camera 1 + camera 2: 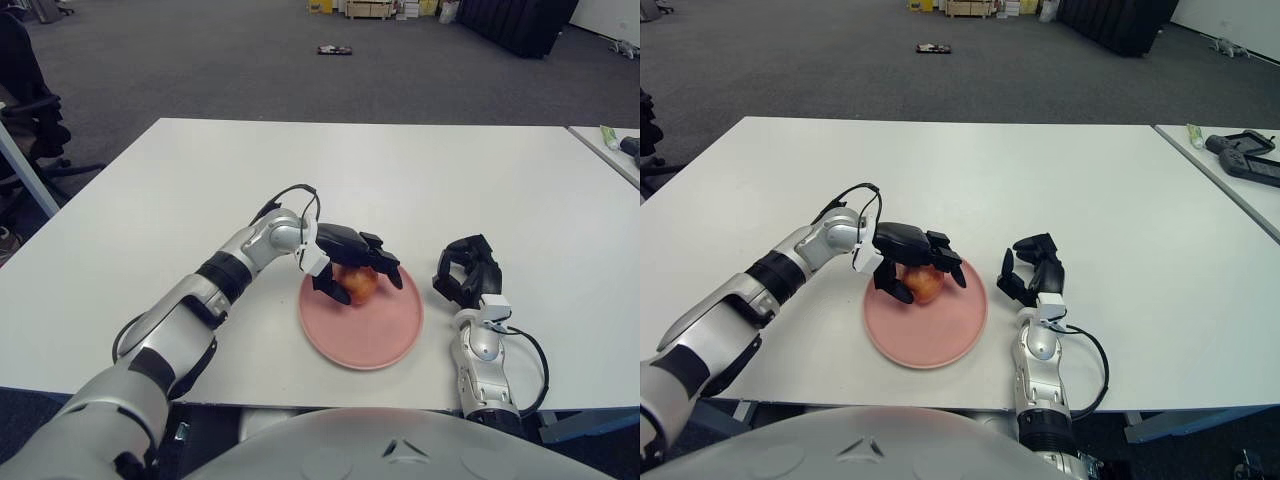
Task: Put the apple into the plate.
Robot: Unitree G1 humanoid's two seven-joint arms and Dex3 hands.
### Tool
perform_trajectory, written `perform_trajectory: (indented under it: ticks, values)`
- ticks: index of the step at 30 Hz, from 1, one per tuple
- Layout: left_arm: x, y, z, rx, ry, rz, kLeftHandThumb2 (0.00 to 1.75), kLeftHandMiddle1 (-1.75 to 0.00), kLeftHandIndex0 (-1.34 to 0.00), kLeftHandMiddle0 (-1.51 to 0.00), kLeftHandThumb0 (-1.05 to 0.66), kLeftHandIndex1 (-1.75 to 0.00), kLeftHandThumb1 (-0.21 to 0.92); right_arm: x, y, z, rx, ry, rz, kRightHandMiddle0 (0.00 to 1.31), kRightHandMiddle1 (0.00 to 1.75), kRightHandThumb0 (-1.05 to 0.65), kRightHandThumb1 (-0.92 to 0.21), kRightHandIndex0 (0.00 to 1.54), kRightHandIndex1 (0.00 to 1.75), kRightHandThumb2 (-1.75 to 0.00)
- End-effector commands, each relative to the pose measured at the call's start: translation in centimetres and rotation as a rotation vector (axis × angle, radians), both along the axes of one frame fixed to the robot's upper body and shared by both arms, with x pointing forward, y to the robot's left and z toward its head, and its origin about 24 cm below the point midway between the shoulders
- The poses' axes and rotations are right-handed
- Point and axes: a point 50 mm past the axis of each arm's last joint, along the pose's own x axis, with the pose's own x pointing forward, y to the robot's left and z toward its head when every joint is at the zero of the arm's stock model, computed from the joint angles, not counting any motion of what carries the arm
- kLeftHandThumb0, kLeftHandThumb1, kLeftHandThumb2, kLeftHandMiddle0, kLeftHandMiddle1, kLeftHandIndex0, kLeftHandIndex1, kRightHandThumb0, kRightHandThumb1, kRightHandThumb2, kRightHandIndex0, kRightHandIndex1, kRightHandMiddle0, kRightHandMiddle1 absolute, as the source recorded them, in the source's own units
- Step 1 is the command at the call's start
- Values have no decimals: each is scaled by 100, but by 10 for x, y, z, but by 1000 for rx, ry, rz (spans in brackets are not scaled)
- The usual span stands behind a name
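A red-orange apple (357, 284) is at the back left part of the pink plate (375, 330), which lies near the table's front edge. My left hand (352, 264) reaches in from the left and is open over the apple, with fingers over its top and the thumb at its near left side. I cannot tell whether the apple touches the plate. My right hand (466, 270) shows just right of the plate, fingers relaxed and holding nothing.
The white table (200, 190) stretches far behind the plate. A second table with a dark device (1245, 158) and a green-tipped tube (1194, 134) stands at the far right. An office chair (30, 110) is at the far left.
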Motion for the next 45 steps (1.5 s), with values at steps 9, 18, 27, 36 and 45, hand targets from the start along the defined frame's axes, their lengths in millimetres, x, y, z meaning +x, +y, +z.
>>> perform_trajectory:
  ticks: [9,18,27,36,45]
  values:
    - [7,17,12,-142,0,93,88,-23,0,0,-93,0,92,-8,-3,-19,36,125,-29,42,175,-41,-56,70,175,-102]
    - [10,34,15,-281,50,202,78,-9,0,0,-99,0,92,-7,-4,-22,56,86,-1,43,175,-41,-55,70,175,-103]
    - [11,83,7,-522,167,447,75,-1,0,0,-104,0,92,-7,0,-16,54,39,11,46,175,-42,-51,75,175,-108]
    - [-3,102,-10,-776,424,730,79,0,0,0,-104,0,92,-7,-1,-15,30,50,22,48,175,-43,-49,77,175,-111]
    - [-20,118,-19,-976,551,921,76,-1,0,-2,-99,0,92,-5,-2,-15,24,46,43,48,175,-43,-48,77,175,-112]
